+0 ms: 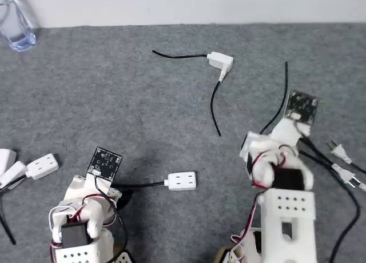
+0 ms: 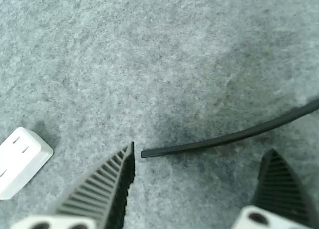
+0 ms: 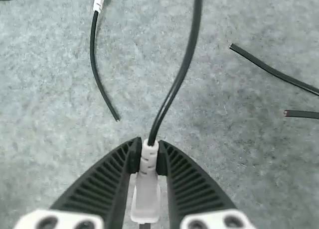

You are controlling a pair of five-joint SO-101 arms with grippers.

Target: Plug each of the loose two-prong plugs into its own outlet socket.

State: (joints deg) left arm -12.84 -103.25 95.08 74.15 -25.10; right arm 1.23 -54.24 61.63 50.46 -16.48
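My right gripper (image 3: 148, 142) is shut on a white two-prong plug (image 3: 145, 189), whose black cable (image 3: 182, 69) runs away over the carpet. In the high view this gripper (image 1: 255, 144) sits at mid right. My left gripper (image 2: 202, 149) is open just above the carpet, with the cut end of a black cable (image 2: 144, 153) lying between its fingers. That cable leads to a white outlet socket (image 1: 182, 181) at centre. A second white socket (image 1: 42, 166) lies at the left, also seen from the left wrist (image 2: 20, 159). Two loose white plugs (image 1: 341, 152) (image 1: 351, 177) lie at the right edge.
A white plug and socket pair (image 1: 220, 61) with black cables lies at the back centre; its cable (image 3: 99, 74) ends near my right gripper. Other black cable ends (image 3: 269, 69) lie close by. A clear plastic item (image 1: 16, 28) stands at the back left. Grey carpet (image 1: 114, 103) covers the table.
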